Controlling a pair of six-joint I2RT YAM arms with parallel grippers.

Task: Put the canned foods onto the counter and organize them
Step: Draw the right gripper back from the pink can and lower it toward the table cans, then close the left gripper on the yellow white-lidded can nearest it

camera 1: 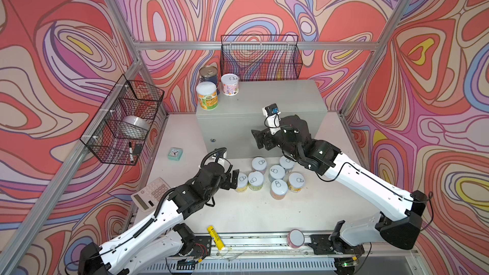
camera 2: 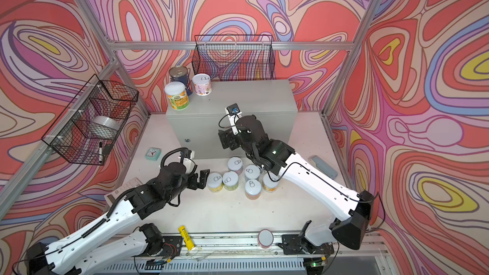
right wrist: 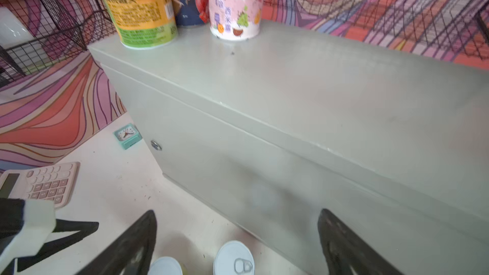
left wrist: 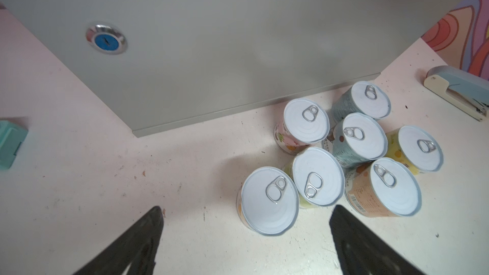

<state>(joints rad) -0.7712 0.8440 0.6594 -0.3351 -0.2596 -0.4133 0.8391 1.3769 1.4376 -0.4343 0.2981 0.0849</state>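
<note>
The counter (camera 1: 264,101) is a light-grey metal box with three cans at its back left corner: an orange-green one (camera 1: 207,95), a blue one with a bare metal top (camera 1: 208,74) and a pink one (camera 1: 229,84). Several white-lidded cans (camera 1: 275,175) stand clustered on the table in front of it. My left gripper (camera 1: 232,179) is open, raised well higher than the leftmost can (camera 1: 241,181); in the left wrist view that can (left wrist: 270,199) sits just ahead of the fingers. My right gripper (camera 1: 260,140) is open and empty, raised before the counter's front face (right wrist: 264,181), above the cluster.
A teal clock (camera 1: 175,153) and a pink calculator (camera 1: 150,194) lie left of the counter. A stapler (camera 2: 324,166) lies at the right. A yellow tube (camera 1: 215,236) and a pink cylinder (camera 1: 295,238) rest on the front rail. Black wire baskets (camera 1: 260,58) (camera 1: 124,120) hang on the walls.
</note>
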